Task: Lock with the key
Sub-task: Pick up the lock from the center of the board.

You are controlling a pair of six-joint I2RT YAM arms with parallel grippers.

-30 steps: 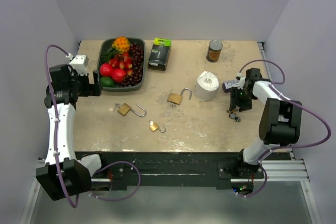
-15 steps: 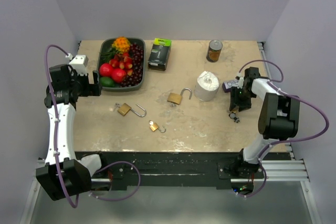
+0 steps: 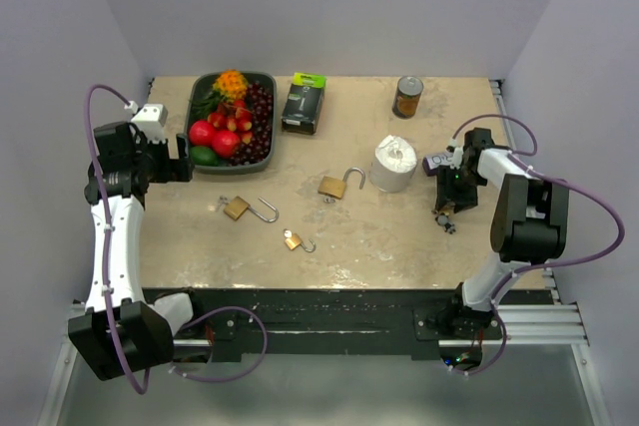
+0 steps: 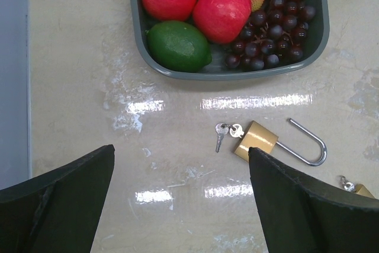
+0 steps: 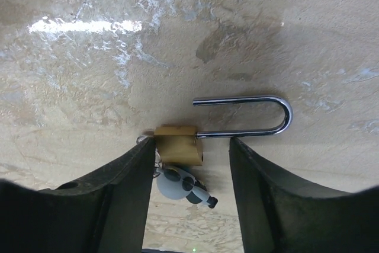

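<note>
While the right claw (image 5: 192,144) stands part open low over the counter (image 5: 89,75), its fingers (image 5: 124,188) straddle the brass body of a small padlock (image 5: 176,145), one just beside it, the other apart. The shackle (image 5: 278,114) is unlatched, its free end clear of the body. A pale-headed key (image 5: 176,183) sits at the body's near end. The left claw (image 4: 180,152) gapes wide, holding nothing, with another padlock (image 4: 256,139) lying ahead, near the fruit tray (image 4: 135,22).
</note>
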